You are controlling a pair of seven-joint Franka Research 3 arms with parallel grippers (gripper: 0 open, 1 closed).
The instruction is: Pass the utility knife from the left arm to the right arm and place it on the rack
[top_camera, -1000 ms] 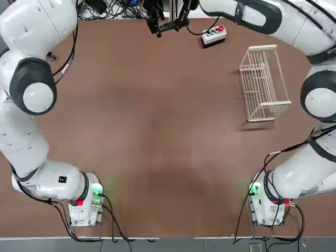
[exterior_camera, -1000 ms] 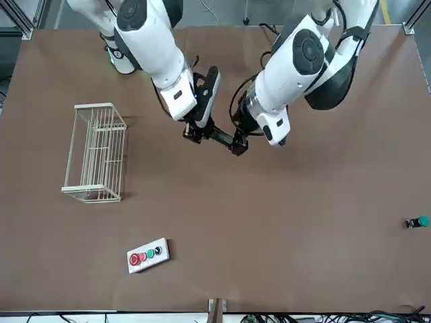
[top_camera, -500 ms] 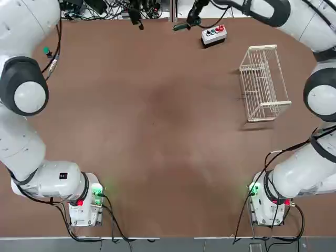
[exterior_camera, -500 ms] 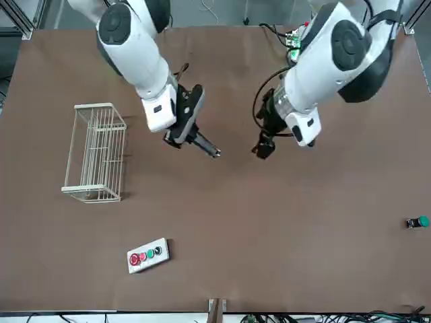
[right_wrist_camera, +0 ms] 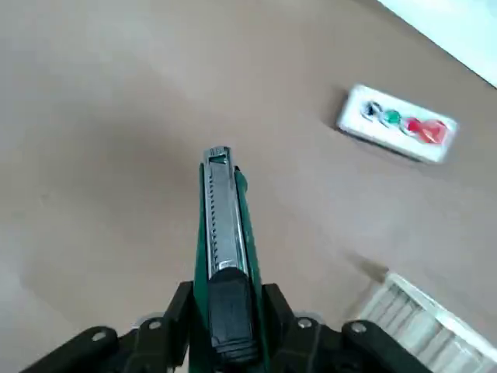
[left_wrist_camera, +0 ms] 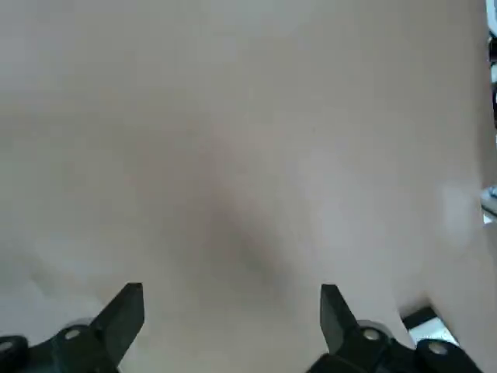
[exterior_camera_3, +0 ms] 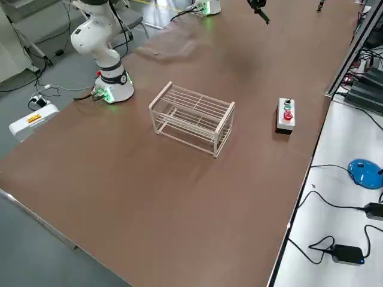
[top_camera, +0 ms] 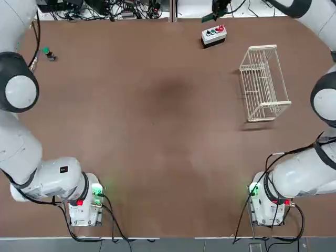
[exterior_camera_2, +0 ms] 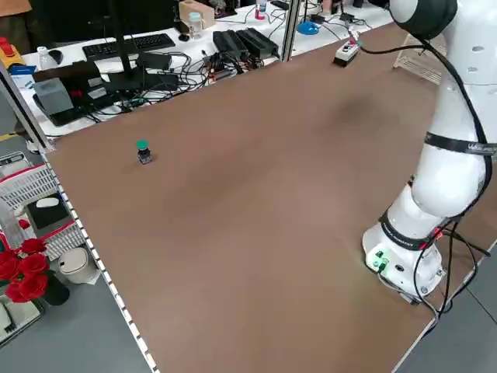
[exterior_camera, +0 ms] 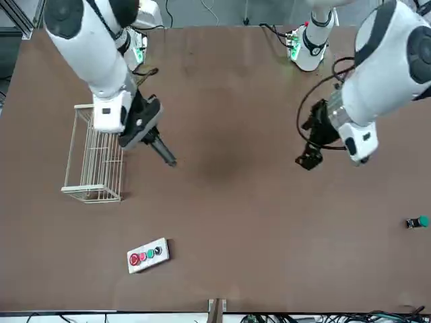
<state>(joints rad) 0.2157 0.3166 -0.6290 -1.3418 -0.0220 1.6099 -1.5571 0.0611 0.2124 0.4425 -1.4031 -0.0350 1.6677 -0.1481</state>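
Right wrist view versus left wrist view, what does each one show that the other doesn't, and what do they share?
Only the right wrist view shows the utility knife clamped in the right pincer, pointing out over the table, plus the grey button box and a corner of the white rack. Only the left wrist view shows the left pincer, open with nothing between its fingers. Both share the bare brown table beneath.

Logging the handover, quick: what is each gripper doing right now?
Left gripper: jaws open, nothing between them.
Right gripper: jaws closed on the utility knife, raised near the rack.
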